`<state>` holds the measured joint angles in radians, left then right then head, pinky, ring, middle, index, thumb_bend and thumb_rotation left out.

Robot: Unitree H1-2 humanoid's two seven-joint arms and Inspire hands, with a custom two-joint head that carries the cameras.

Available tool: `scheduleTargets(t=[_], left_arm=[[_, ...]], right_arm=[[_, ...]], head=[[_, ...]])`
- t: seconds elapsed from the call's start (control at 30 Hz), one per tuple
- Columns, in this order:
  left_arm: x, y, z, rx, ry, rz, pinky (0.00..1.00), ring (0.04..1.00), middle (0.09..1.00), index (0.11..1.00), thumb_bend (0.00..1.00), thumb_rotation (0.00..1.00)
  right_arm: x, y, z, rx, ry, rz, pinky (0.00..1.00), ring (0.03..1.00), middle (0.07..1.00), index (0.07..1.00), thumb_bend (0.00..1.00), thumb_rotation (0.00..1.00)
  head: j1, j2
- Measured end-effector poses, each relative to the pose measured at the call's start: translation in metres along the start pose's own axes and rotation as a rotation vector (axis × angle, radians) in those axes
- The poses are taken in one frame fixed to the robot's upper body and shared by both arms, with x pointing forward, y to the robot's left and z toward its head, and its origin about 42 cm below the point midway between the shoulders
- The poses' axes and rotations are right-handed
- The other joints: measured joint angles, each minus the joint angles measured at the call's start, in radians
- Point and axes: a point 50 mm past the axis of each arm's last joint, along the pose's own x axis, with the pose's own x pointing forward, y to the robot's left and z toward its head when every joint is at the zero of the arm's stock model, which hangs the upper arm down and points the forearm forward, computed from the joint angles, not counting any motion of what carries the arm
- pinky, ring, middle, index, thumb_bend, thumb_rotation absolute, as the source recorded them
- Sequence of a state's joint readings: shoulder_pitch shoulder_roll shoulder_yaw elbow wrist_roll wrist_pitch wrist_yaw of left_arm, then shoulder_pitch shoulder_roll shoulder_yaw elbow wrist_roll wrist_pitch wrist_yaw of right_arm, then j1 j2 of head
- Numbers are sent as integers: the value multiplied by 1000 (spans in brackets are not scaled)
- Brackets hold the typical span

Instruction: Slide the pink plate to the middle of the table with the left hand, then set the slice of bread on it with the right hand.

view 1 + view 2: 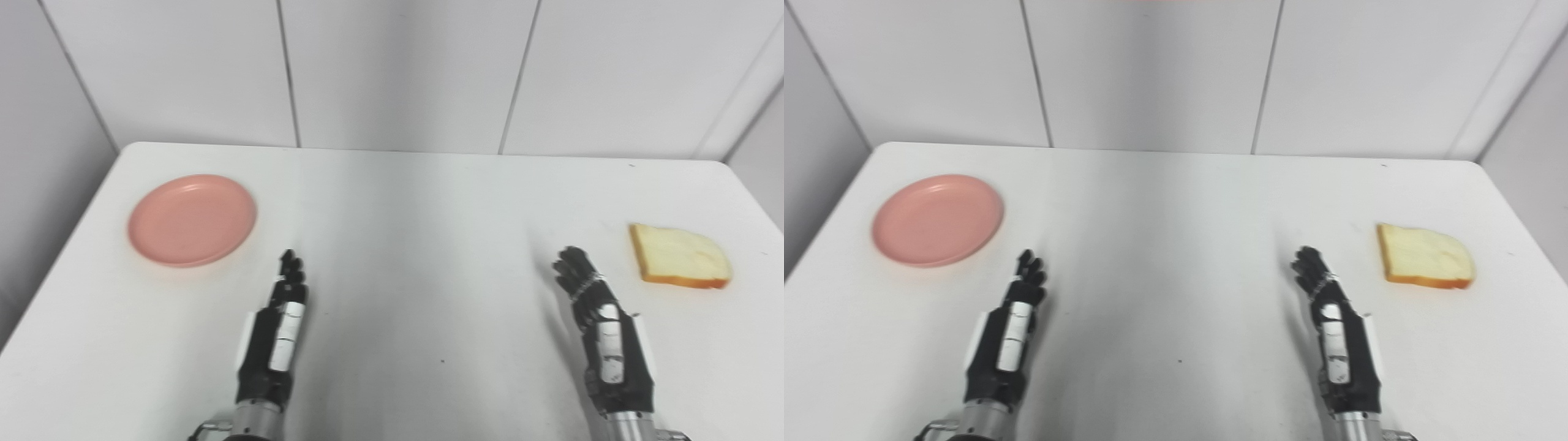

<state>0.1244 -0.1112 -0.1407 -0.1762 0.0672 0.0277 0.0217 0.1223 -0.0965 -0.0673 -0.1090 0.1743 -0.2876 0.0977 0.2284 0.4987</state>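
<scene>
A round pink plate point(192, 220) lies flat on the white table point(404, 257) at the far left. A slice of bread point(680, 256) with a brown crust lies flat at the far right. My left hand point(283, 312) hovers over the near left of the table, to the right of and nearer than the plate, fingers stretched forward, open and holding nothing. Near the front right, my right hand point(597, 312) is open too, just left of the bread and not touching it.
White wall panels point(398, 67) rise directly behind the table's far edge. The table's left and right edges run close to the plate and the bread.
</scene>
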Motion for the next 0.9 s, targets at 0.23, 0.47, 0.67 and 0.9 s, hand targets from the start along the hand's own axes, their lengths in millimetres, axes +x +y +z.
scheduleTargets(t=[0.23, 0.47, 0.67, 0.9], left_arm=[[1, -4, -7, 15, -22, 7, 1000, 1000, 1000, 1000, 627, 913], [3, -7, -9, 18, -40, 4, 1000, 1000, 1000, 1000, 636, 927], [5, -9, -10, 17, -48, 0, 1000, 1000, 1000, 1000, 651, 926], [6, -6, -10, 3, -71, 8, 1000, 1000, 1000, 999, 655, 896]], right_arm=[[1, 0, 1, 15, -21, 3, 966, 921, 920, 900, 787, 1000], [4, 0, 1, 19, -36, 6, 974, 929, 928, 905, 796, 1000], [4, 0, 1, 19, -39, 6, 997, 935, 933, 911, 778, 1000], [5, 1, 1, 18, -40, 9, 987, 925, 924, 906, 782, 1000]], head=[[31, -45], [42, -81], [35, -143], [-6, -173]])
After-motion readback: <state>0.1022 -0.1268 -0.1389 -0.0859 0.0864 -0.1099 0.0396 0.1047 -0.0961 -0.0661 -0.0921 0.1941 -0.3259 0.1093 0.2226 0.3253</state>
